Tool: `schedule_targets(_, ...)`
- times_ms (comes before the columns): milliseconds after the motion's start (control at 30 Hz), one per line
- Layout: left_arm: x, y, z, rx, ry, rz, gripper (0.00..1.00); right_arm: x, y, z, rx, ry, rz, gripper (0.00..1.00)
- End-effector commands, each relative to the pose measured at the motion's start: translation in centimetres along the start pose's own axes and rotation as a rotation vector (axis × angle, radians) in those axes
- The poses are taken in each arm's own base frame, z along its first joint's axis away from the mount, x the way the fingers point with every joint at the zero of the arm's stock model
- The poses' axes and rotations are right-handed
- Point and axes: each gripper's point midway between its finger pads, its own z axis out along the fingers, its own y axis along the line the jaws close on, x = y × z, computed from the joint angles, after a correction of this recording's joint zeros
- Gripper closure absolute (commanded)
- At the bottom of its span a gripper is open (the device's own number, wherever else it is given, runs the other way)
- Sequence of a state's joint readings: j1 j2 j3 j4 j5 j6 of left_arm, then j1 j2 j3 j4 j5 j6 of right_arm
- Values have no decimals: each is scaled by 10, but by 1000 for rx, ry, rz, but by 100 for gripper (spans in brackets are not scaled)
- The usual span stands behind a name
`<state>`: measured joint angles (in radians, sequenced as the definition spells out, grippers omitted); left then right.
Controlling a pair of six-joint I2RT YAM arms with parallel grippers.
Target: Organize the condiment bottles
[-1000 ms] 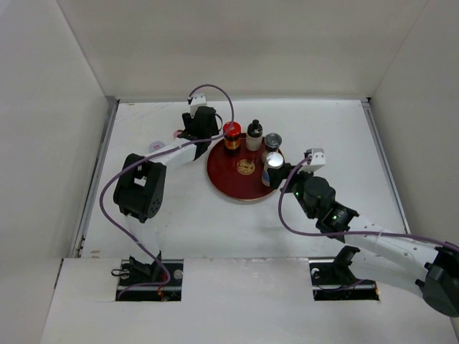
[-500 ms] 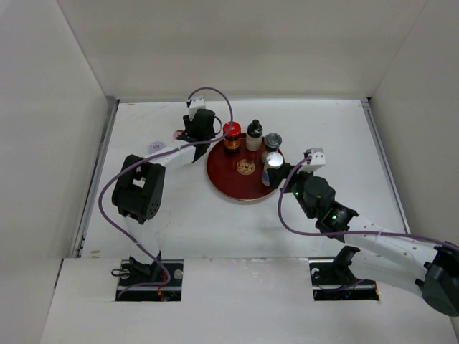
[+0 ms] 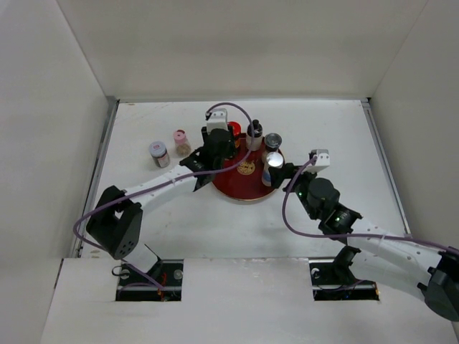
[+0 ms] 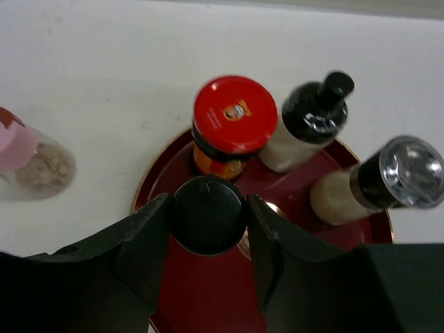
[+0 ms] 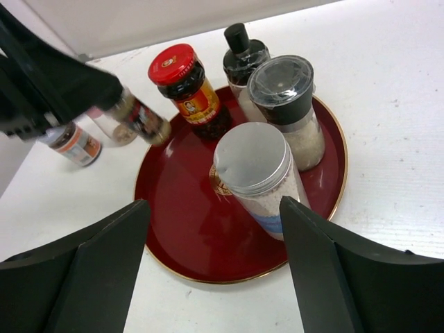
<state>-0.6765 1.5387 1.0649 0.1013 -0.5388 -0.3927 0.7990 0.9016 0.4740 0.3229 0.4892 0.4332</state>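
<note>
My left gripper [image 3: 217, 147] has swung in over the red tray [image 3: 229, 189], clamped on the black-capped jar [image 4: 208, 214]; right gripper [image 5: 211, 208] is wide open, holding nothing.

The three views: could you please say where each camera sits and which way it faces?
Top: fixed above and behind, looking down; left arm, right arm and tray show.
Left wrist: looks down past the left hand, shut on a black-capped bottle.
Right wrist: looks over the tray past the open right hand.
Shared: both wrist views show the red-capped jar.
</note>
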Motion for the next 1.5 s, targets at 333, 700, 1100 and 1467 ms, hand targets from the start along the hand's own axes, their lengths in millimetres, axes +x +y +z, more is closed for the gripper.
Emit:
schedule_targets(333, 5, -90, 17, 153, -35, -7, 73, -31, -18, -4, 50, -121, 95, 4)
schedule_targets(700, 47, -101, 53, 139, 15, 43, 67, -36, -27, -7, 69, -140, 120, 4)
schedule_targets(1100, 27, -98, 25, 147, -35, 25, 22, -34, -27, -5, 74, -131, 113, 3)
schedule_targets(1467, -27, -10, -9, 1, -148, -47, 21, -33, -24, -3, 68, -123, 106, 25)
